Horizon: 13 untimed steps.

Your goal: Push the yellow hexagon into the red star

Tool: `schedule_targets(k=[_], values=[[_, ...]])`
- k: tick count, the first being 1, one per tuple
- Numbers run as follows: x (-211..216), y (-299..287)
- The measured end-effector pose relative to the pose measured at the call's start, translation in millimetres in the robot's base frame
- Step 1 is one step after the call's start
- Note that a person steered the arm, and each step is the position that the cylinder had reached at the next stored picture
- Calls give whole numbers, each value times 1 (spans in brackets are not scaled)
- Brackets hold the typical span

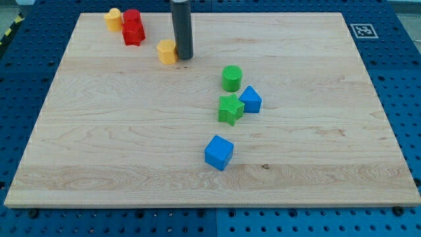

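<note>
My tip (184, 56) touches the right side of the yellow hexagon (167, 51), well right of the red star (133, 33); it has no fingers to clench.

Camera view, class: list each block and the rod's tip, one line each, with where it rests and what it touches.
My tip: on board, against yellow hexagon's right side.
Yellow hexagon: flat, apart from the red blocks.
Red blocks: clustered, touching yellow block.
Green cylinder: upright, alone.
Green star: touching blue block.
Blue cube: alone.

Hexagon (167, 51) touching tool (183, 56) at its left, right of star (133, 33).
</note>
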<state>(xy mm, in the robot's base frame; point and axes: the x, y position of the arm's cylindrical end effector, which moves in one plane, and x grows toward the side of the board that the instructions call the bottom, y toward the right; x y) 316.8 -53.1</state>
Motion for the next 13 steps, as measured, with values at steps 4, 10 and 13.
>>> schedule_targets(k=[4,10,13], values=[[-3,45],[20,-22],[-27,-49]])
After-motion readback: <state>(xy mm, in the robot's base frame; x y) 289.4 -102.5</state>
